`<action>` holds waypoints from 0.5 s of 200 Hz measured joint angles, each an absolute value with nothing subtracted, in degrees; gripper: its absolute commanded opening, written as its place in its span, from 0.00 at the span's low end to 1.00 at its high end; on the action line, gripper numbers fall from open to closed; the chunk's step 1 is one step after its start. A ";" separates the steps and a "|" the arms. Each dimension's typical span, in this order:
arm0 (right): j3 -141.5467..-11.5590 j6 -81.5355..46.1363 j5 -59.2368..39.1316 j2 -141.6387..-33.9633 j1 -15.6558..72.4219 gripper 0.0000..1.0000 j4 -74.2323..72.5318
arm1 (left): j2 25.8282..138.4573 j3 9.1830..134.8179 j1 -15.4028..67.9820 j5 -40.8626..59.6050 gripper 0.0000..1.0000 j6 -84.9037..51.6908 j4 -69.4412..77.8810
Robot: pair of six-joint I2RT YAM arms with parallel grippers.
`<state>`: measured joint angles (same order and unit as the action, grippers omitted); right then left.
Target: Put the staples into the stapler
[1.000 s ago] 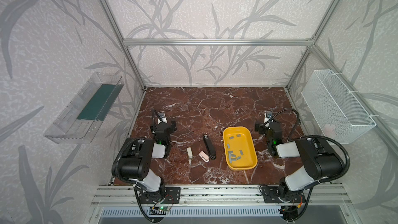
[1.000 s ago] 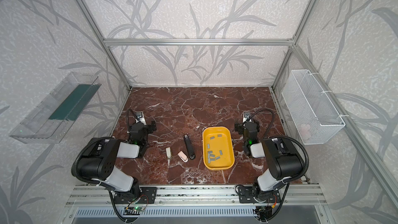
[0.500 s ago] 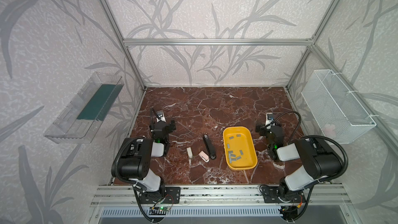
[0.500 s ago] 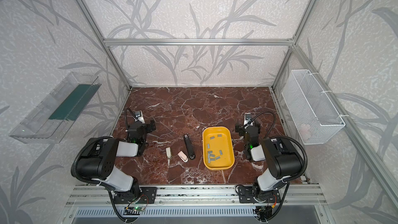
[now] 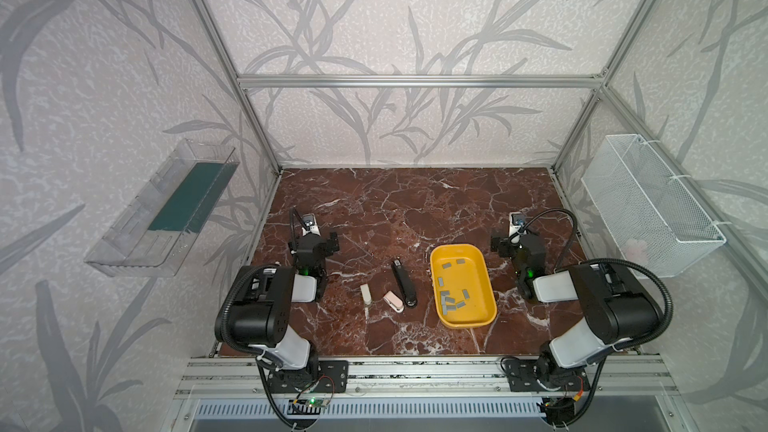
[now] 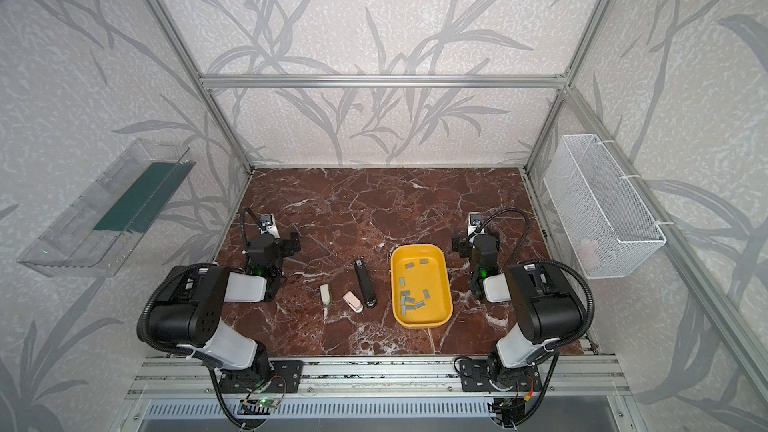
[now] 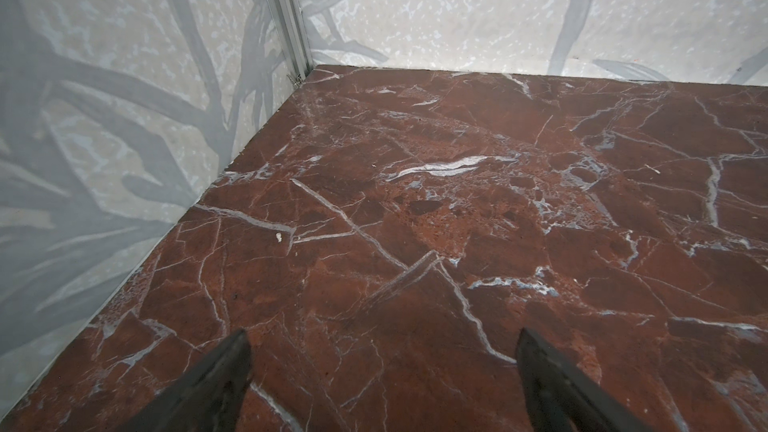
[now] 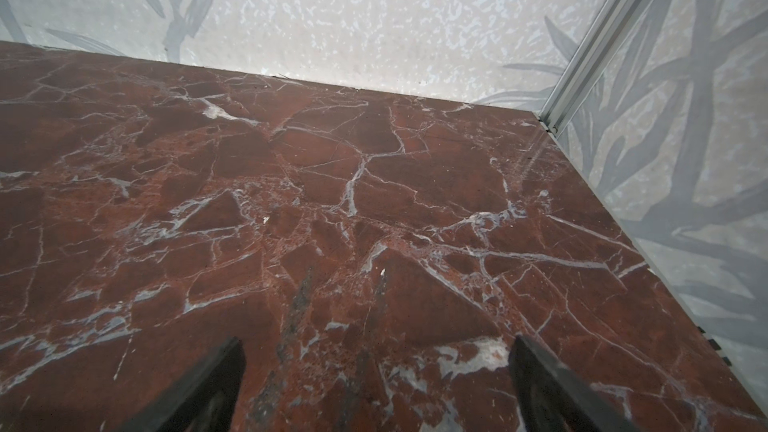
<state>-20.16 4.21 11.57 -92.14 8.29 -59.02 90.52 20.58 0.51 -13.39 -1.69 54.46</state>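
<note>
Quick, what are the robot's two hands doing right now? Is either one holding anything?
Left hand: open, holding nothing.
Right hand: open, holding nothing.

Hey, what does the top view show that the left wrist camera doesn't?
Only a top view: the yellow tray holding the staples, with the black stapler, pink stapler and white stapler lying to its left, none gripped. Only the left wrist view: a close look past the left gripper, jaws wide apart with nothing between them and only bare marble ahead. Both: the marble tabletop and the leaf-patterned wall.
</note>
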 measured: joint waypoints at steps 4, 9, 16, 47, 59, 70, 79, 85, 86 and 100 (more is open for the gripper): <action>-20.16 4.21 11.51 -92.14 8.29 0.99 -58.89 | 90.52 20.58 0.51 -13.39 0.99 -1.69 54.43; -20.16 4.25 11.49 -92.14 8.29 0.99 -58.74 | 90.52 20.58 0.51 -13.39 0.99 -1.69 54.43; -20.16 4.34 11.46 -92.14 8.29 0.99 -58.57 | 90.52 20.58 0.51 -13.39 0.99 -1.69 54.43; -20.16 4.38 11.46 -92.14 8.29 0.99 -58.37 | 90.52 20.58 0.51 -13.37 0.99 -1.72 54.41; -20.16 4.38 11.46 -92.14 8.29 0.99 -58.37 | 90.52 20.58 0.49 -13.34 0.99 -1.72 54.39; -20.16 4.38 11.44 -92.14 8.29 0.99 -58.37 | 90.52 20.58 0.36 -13.30 0.99 -1.72 54.39; -20.16 4.38 11.46 -92.14 8.29 0.99 -58.35 | 90.52 20.58 0.32 -13.30 0.99 -1.74 54.35; -20.16 4.38 11.46 -92.14 8.29 0.99 -58.37 | 90.52 20.58 0.30 -13.23 0.99 -1.74 54.33; -20.16 4.38 11.46 -92.14 8.29 0.99 -58.35 | 90.52 20.58 0.30 -13.21 0.99 -1.74 54.30; -20.16 4.38 11.46 -92.14 8.29 0.99 -58.35 | 90.52 20.58 0.27 -13.08 0.99 -1.83 54.22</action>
<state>-20.16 4.38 11.46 -92.14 8.29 -58.35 90.52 20.58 0.27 -13.08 -1.83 54.22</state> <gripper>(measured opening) 0.991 0.992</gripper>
